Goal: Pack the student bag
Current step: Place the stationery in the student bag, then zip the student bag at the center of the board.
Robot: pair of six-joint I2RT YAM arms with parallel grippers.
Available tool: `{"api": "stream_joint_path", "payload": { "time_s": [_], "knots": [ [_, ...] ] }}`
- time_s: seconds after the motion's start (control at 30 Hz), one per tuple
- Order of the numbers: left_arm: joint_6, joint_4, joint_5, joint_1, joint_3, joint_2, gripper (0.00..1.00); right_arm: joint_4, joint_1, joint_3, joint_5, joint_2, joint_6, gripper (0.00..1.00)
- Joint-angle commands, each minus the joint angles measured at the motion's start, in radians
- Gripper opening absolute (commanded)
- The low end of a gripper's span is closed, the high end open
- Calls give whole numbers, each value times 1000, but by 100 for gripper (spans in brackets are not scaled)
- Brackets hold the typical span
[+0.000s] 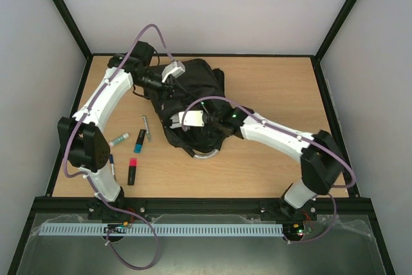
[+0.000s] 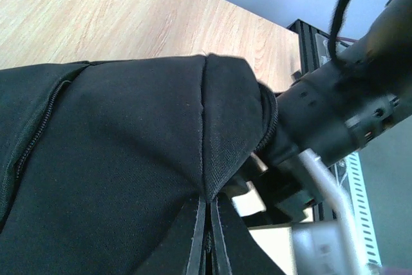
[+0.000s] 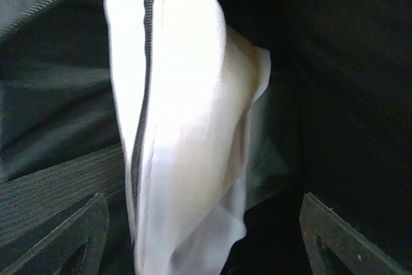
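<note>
White cloth [image 3: 193,127] with a dark zip [image 3: 143,94] hangs against the black bag [image 3: 347,82]. The jaws stand wide apart, either side of it

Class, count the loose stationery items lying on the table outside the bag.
5, all left of the student bag: grey pen, blue-tipped marker, teal-capped tube, red-tipped marker, blue pen partly under the left arm. Others may be hidden.
</note>
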Motion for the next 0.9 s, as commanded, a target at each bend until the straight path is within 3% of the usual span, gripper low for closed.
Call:
{"api": "stream_joint_path", "payload": {
  "time_s": [0.0,0.17,0.37,0.57,0.87],
  "knots": [
    [25,-1,124,0,-6,-20,2,-255,4,-32,-68,-147,155,83],
    [27,0,124,-1,-17,-19,2,-395,2,-88,-115,-252,229,81],
    [26,5,115,0,-41,-23,2,-536,-1,-104,-220,-284,365,65],
    [29,6,105,-1,-61,-31,2,-516,-1,-157,-247,-246,369,50],
    [12,25,98,0,-89,-42,2,-452,-1,-165,-211,-82,254,50]
  ]
}}
